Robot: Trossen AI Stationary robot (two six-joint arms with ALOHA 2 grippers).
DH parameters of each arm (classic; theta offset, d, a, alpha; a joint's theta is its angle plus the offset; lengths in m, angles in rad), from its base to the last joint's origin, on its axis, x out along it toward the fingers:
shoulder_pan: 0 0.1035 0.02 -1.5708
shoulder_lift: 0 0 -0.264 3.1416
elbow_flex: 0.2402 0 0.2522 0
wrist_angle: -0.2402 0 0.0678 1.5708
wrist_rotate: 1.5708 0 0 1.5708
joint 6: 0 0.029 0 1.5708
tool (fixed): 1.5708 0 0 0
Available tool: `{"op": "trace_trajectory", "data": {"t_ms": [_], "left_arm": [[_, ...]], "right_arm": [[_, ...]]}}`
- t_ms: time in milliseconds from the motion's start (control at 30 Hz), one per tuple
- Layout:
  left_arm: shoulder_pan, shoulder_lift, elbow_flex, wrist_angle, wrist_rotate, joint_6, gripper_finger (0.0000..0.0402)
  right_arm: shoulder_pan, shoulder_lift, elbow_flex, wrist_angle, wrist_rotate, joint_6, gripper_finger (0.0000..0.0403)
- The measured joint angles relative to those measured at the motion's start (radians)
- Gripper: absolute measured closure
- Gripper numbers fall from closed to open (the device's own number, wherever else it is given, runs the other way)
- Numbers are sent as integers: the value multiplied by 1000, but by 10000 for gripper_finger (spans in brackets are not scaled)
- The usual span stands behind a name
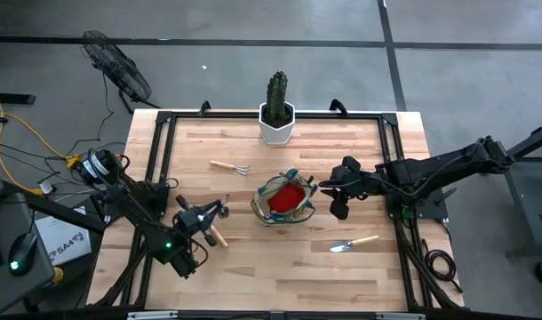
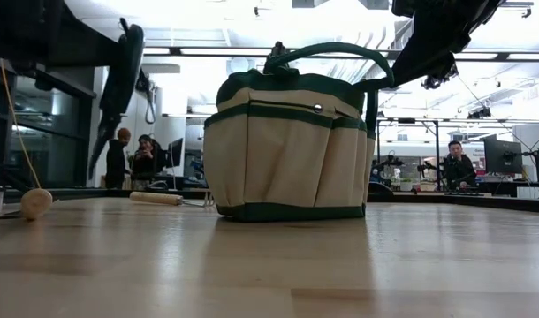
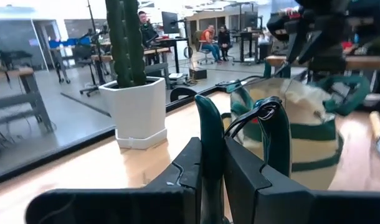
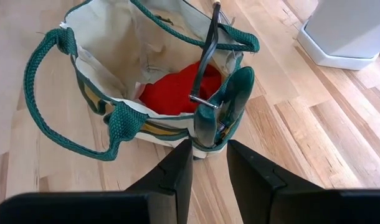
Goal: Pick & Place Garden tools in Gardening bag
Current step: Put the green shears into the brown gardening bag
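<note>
Wooden slatted tabletop (image 1: 280, 258): left gripper (image 1: 203, 220) clamps dark-handled pruning shears (image 3: 210, 134); right gripper (image 4: 209, 163) is empty beside the olive-and-tan fabric bag, red glove (image 4: 177, 90) inside

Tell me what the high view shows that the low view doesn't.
High view only: the cactus, the red glove inside the bag, and the trowel lying near the right arm. Low view only: the bag's side pockets, the shears held up off the table, and people in the room behind. Both: the bag, standing upright.
</note>
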State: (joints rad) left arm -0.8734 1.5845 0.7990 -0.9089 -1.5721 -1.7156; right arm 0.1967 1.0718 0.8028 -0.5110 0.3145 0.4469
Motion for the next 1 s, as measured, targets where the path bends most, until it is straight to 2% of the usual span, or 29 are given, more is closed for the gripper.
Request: {"op": "trace_trajectory", "data": {"t_ms": [233, 467, 567, 633, 733, 867, 1000], "left_arm": [[2, 0, 20, 73, 3, 8, 366], [-13, 0, 121, 76, 3, 32, 366], [-16, 0, 173, 75, 42, 71, 366], [-15, 0, 207, 100, 99, 166, 366], [1, 0, 241, 205, 196, 400, 366], [29, 0, 257, 452, 274, 746, 366], [79, 0, 253, 700, 458, 1056, 366]], "right_arm": [[0, 0, 0, 0, 0, 0, 311], [0, 0, 0, 0, 0, -3, 311], [0, 0, 0, 1, 1, -3, 311], [0, 0, 0, 2, 0, -4, 311], [0, 0, 0, 2, 1, -6, 311], [0, 0, 0, 3, 0, -7, 311], [0, 0, 0, 3, 0, -7, 311]]}}
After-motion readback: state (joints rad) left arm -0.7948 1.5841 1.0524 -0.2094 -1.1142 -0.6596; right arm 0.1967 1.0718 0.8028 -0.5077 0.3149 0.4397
